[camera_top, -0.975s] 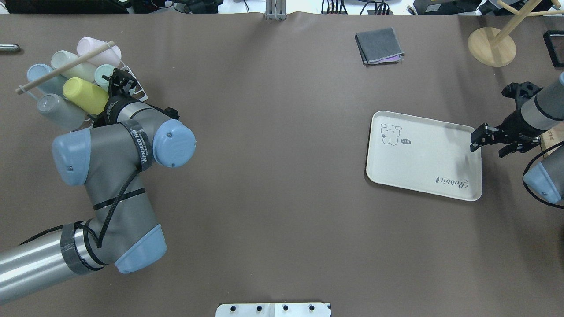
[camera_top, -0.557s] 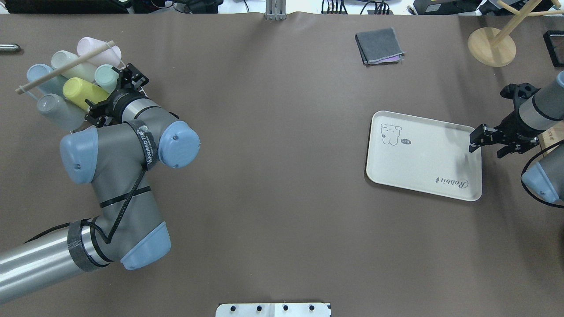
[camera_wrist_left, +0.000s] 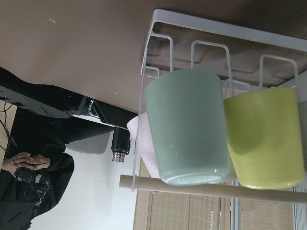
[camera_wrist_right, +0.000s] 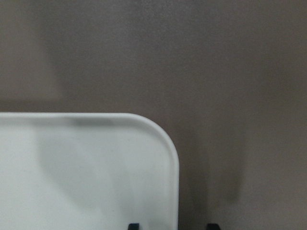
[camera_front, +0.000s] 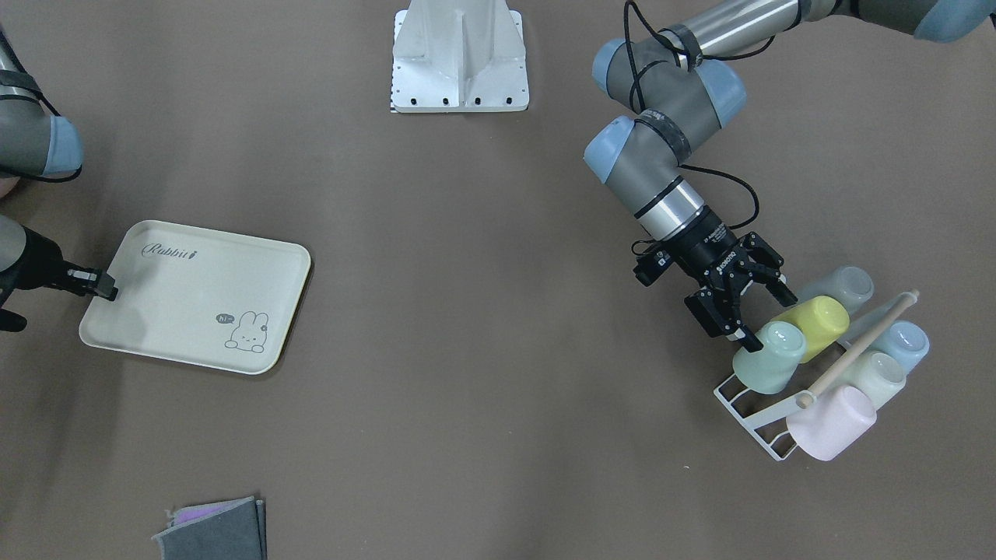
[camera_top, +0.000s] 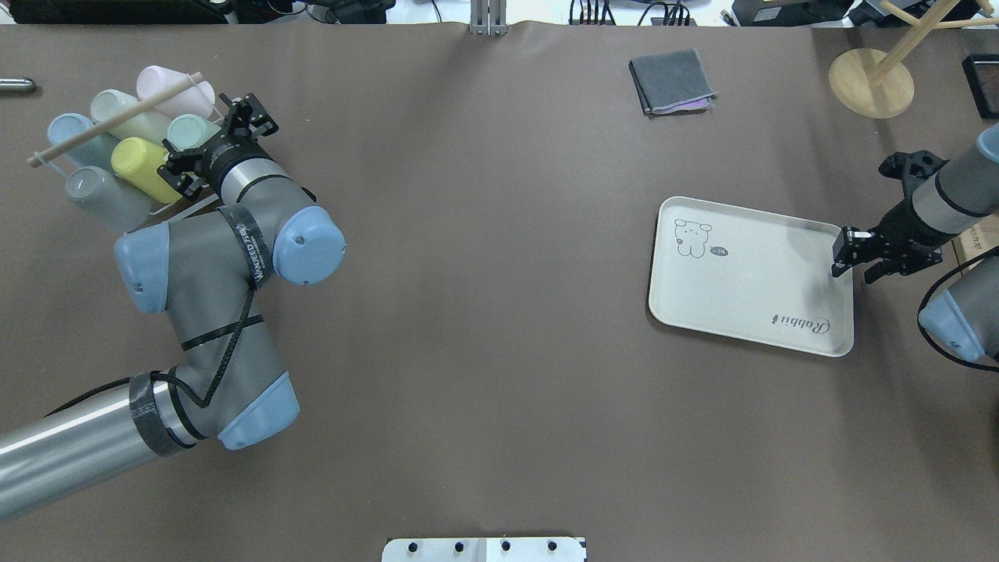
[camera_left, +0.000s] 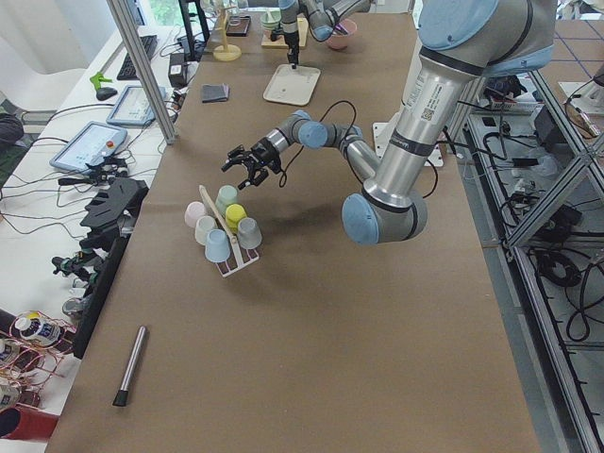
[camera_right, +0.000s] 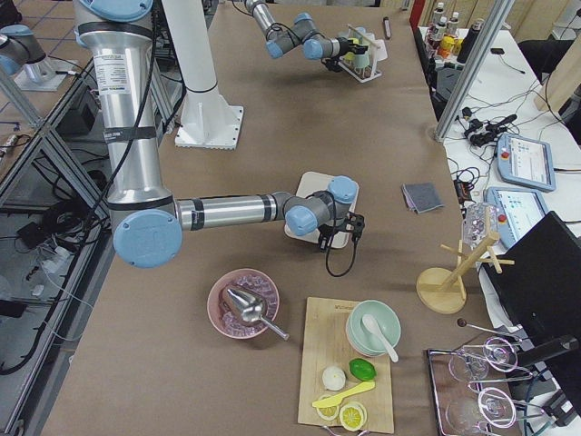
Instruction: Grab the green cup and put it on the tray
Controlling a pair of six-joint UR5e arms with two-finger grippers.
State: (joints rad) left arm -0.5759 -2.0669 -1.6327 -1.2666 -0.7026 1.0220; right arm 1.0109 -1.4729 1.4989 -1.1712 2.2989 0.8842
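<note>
The green cup (camera_front: 769, 359) sat tipped on a peg of the white wire rack (camera_wrist_left: 216, 25) at the far left of the bench (camera_top: 484, 312), well apart from the tray (camera_top: 749, 300) on the right. It stood at the end of the rack nearest the bench's middle, just beside a yellow-green cup (camera_front: 813, 321), and a wooden rod (camera_front: 856, 351) crossed above the row of cups.

The left gripper (camera_front: 766, 317) hung at the green cup's closed end with its jaws spread wide, gripping nothing. In the front-facing view one fingertip lay at the cup's base, touching or just short of it, I could not tell which. The other reached over the yellow-green cup.

The right gripper (camera_top: 837, 264) hovered at the tray's far right corner. Its fingertips (camera_wrist_right: 133, 225) were parted a little, one above the tray and one above the bare bench, with the rim between them and nothing held. The tray lay flat, its bunny print toward the far left corner. A folded grey cloth (camera_top: 671, 80) lay farther back on the bench.
</note>
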